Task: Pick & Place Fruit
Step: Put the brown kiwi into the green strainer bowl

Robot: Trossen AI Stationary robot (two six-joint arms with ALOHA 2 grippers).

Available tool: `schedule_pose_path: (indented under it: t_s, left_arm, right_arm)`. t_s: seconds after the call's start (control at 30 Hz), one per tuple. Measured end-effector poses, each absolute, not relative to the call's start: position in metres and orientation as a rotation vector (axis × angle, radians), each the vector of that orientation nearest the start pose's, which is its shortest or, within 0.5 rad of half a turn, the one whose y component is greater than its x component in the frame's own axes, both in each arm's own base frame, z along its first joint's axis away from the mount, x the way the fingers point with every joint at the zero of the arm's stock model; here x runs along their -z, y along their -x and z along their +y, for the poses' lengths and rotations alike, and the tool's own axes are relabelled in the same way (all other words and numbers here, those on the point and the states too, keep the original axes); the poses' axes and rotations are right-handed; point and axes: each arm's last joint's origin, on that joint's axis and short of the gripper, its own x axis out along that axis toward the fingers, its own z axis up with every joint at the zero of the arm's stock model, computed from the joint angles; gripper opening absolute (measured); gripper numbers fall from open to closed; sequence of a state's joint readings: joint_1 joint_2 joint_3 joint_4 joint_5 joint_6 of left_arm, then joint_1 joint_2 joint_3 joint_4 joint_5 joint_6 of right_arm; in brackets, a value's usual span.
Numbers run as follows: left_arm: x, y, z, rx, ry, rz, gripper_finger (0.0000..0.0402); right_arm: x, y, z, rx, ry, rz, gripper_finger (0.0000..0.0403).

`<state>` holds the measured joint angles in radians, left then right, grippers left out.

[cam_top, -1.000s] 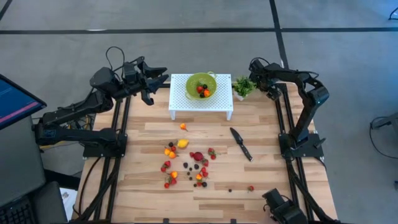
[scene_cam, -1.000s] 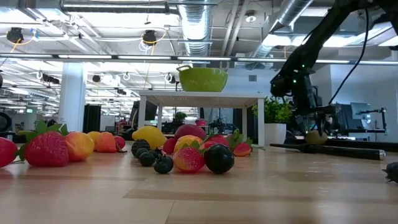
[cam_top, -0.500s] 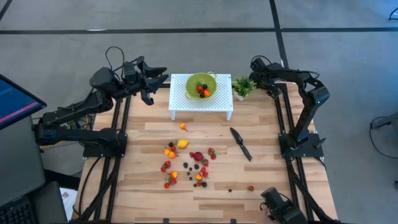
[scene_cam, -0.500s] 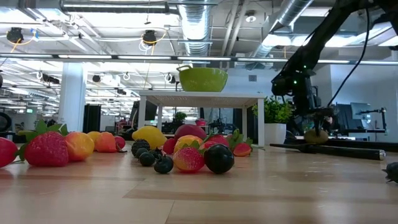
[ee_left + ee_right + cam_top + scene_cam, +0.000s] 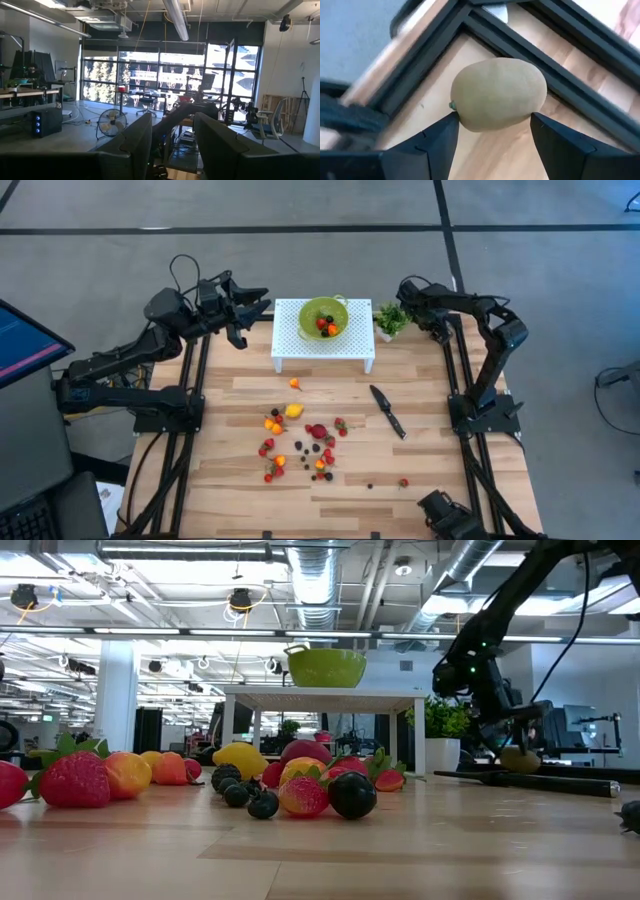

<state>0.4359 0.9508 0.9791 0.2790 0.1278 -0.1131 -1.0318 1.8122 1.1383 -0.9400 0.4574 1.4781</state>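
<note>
Many small fruits (image 5: 300, 435), red, orange, yellow and dark, lie scattered on the wooden table's middle. A green bowl (image 5: 323, 317) with a few fruits in it stands on a white perforated stand (image 5: 322, 350) at the far side. My right gripper (image 5: 492, 132) is shut on a brown-green oval fruit (image 5: 498, 94) over the table's far right corner, beside the potted plant (image 5: 391, 320). My left gripper (image 5: 255, 302) hovers open and empty just left of the stand, held high. My right gripper pinches the brown-green fruit between its two fingers (image 5: 437, 137), one on each end of its long side, the stem end (image 5: 453, 105) by one fingertip. The fingers slant steeply down from above. The fruit (image 5: 520, 759) hangs clear of the table.
A black knife (image 5: 388, 412) lies on the table right of the fruit pile. Black frame rails (image 5: 455, 370) run along the table's far and right edges and meet under the held fruit. A monitor (image 5: 25, 340) stands off the left side.
My right gripper has tipped a little and edged toward the plant with the brown-green fruit, which stays held and clear of the table.
</note>
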Motion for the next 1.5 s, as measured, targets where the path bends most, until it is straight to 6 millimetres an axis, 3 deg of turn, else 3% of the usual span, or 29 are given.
schedule_pose_path:
  t_s: [0.27,0.5,0.83,0.97,1.07,1.13,1.2,1.4,1.5]
  left_arm:
    - [-0.415,-0.184,0.082,-0.288,0.025,-0.314,0.0142]
    - [-0.415,-0.184,0.082,-0.288,0.025,-0.315,0.0142]
    - [-0.415,-0.184,0.082,-0.288,0.024,-0.317,0.0142]
    - [-0.415,-0.184,0.082,-0.288,0.023,-0.321,0.0142]
    - [-0.415,-0.184,0.082,-0.288,0.023,-0.321,0.0142]
    - [-0.415,-0.184,0.082,-0.288,0.023,-0.321,0.0142]
    - [-0.415,-0.184,0.082,-0.288,0.023,-0.322,0.0142]
    - [-0.416,-0.184,0.082,-0.288,0.022,-0.324,0.0142]
    - [-0.416,-0.184,0.082,-0.287,0.021,-0.327,0.0142]
  right_arm:
    - [-0.160,-0.166,-0.257,-3.175,1.691,-1.122,0.0240]
    - [-0.160,-0.163,-0.259,-3.168,1.648,-1.379,0.0240]
    - [-0.161,-0.153,-0.268,-3.164,1.700,-1.165,0.0235]
    - [-0.161,-0.153,-0.268,-3.151,1.705,-1.189,0.0219]
    - [-0.161,-0.157,-0.261,-3.031,1.810,-1.354,0.0206]
    - [-0.162,-0.164,-0.249,-2.913,1.863,-1.557,0.0198]
    - [-0.167,-0.171,-0.232,-2.867,1.791,-1.719,0.0193]
    - [-0.219,-0.186,-0.194,-3.326,1.594,-1.409,0.0181]
    - [-0.236,-0.181,-0.187,-3.415,1.605,-1.275,0.0178]
